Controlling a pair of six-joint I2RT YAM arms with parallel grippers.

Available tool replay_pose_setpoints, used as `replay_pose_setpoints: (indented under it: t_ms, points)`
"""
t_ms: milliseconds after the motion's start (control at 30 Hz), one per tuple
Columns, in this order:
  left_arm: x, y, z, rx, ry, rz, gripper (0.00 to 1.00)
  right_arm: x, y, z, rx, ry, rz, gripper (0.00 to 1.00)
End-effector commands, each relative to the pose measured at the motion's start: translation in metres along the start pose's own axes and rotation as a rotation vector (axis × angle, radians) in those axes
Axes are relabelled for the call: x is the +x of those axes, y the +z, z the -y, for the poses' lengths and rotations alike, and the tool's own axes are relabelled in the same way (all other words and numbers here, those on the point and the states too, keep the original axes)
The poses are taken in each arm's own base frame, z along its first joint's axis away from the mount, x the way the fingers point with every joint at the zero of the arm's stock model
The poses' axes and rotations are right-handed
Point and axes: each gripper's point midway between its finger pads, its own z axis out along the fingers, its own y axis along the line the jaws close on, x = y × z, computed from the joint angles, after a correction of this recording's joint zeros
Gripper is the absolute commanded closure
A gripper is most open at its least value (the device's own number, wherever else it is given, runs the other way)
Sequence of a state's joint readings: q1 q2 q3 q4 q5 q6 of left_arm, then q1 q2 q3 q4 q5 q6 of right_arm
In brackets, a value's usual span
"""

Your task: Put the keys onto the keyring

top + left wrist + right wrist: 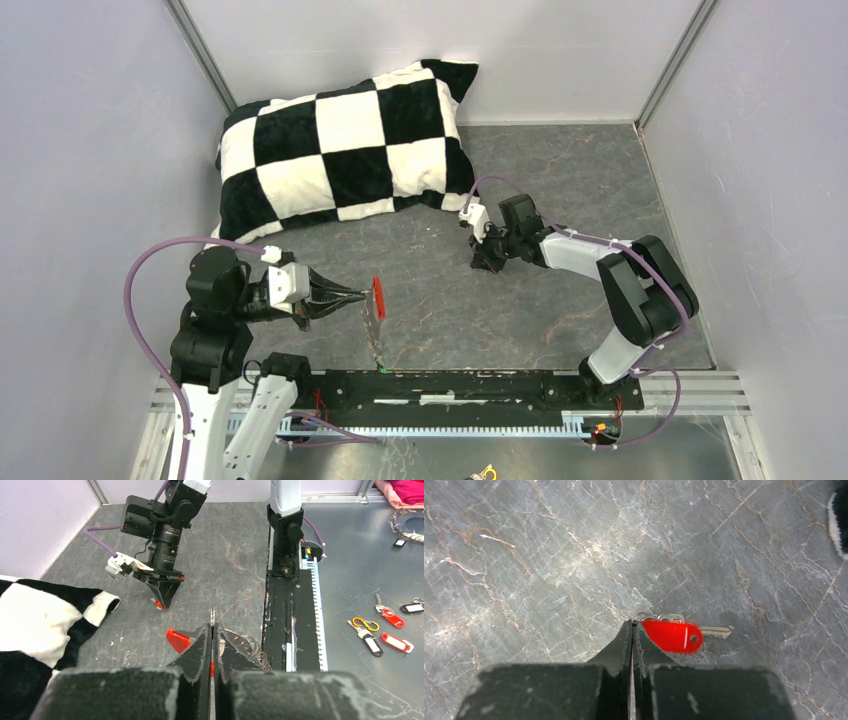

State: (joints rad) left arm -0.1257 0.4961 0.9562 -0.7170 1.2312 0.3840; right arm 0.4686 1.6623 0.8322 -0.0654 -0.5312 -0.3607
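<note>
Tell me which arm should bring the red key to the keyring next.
Right. The right gripper is shut down at the table with the red-headed key right beside its tips. The left gripper is busy, shut on the keyring.

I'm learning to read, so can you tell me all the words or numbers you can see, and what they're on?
No text can be read anywhere in these views.
White label slips in the spare key tags: too small to read, possibly blank.
Red fob of the keyring and the red-headed key: no writing shows.
Checkered pillow: pattern only, no words.
</note>
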Motion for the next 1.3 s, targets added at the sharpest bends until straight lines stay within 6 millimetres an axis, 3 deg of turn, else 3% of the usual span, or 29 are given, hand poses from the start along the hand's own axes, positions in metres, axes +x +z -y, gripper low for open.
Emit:
replay_pose_setpoints:
  t_ms: [0, 467, 700, 967, 1133, 1267]
  points:
    - [-0.011, -0.002, 0.001, -0.001, 0.068, 0.014, 0.98, -0.027, -0.006, -0.008, -0.046, -0.029, 0.076, 1.00]
    - [-0.007, -0.001, 0.002, 0.012, 0.062, 0.014, 0.98, -0.078, -0.049, -0.056, -0.188, -0.068, 0.329, 1.00]
    - [-0.007, -0.001, 0.003, 0.015, 0.068, 0.015, 0.98, -0.056, -0.042, -0.074, -0.311, 0.002, 0.302, 1.00]
    - [-0.005, 0.000, 0.002, 0.017, 0.065, 0.014, 0.98, -0.065, -0.053, -0.108, -0.485, -0.023, 0.375, 1.00]
    - [-0.003, 0.001, 0.003, 0.031, 0.061, 0.016, 0.98, -0.088, -0.071, -0.137, -0.548, -0.071, 0.464, 1.00]
    - [-0.004, 0.001, 0.005, 0.039, 0.057, 0.019, 0.98, -0.107, -0.088, -0.171, -0.601, -0.136, 0.524, 1.00]
